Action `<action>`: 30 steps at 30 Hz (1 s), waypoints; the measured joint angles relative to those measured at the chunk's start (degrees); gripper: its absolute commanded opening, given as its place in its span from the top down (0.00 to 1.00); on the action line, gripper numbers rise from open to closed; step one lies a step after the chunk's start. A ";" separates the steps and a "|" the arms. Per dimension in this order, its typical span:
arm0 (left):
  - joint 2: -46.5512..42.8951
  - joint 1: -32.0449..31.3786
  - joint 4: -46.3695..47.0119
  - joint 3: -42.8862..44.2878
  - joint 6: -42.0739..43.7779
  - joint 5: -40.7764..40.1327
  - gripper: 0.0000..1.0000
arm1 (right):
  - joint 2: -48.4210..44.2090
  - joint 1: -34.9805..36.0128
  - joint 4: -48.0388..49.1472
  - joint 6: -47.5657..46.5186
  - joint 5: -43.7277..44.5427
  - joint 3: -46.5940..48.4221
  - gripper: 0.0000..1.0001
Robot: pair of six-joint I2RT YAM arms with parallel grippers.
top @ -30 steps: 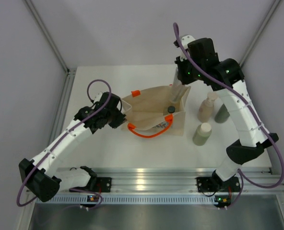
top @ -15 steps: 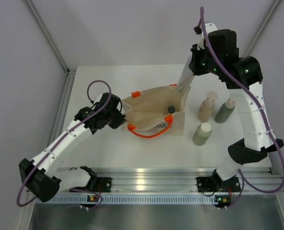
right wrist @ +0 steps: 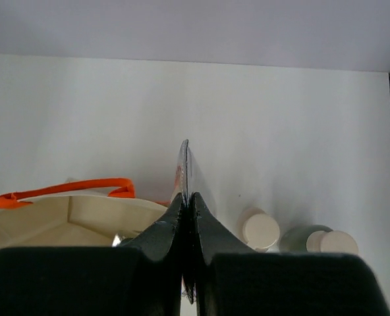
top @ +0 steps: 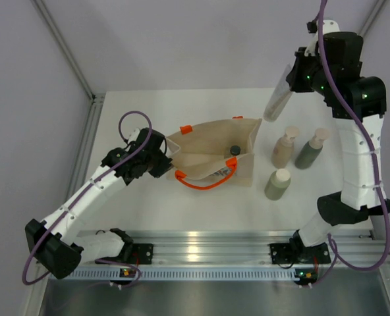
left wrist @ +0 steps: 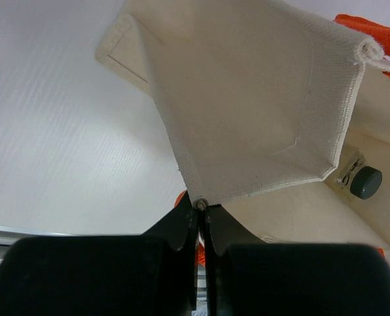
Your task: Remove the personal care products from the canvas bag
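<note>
Tube (top: 276,102) aloft in right gripper (right wrist: 185,197), bag (top: 245,134) open

Below the right gripper (top: 290,76), which clamps the flat silvery tube (top: 275,103) high over the table (top: 149,112), three bottles stand close together. The tan bottle (top: 284,147) and grey-green bottle (top: 311,149) are almost directly beneath it, and the sage bottle (top: 277,184) is nearer its base. Bare table lies beyond the tube's tip toward the back edge, and to this gripper's left behind the canvas bag (top: 211,148). The left gripper (left wrist: 201,205) pinches the bag's rim and the mouth stands wide. The way down to the dark-lidded jar (top: 234,150) inside is unobstructed.
</note>
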 measured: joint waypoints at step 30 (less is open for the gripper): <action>0.04 0.00 0.00 0.02 0.02 -0.07 1.00 | 4.33 -8.13 31.63 -4.48 0.11 -39.01 1.00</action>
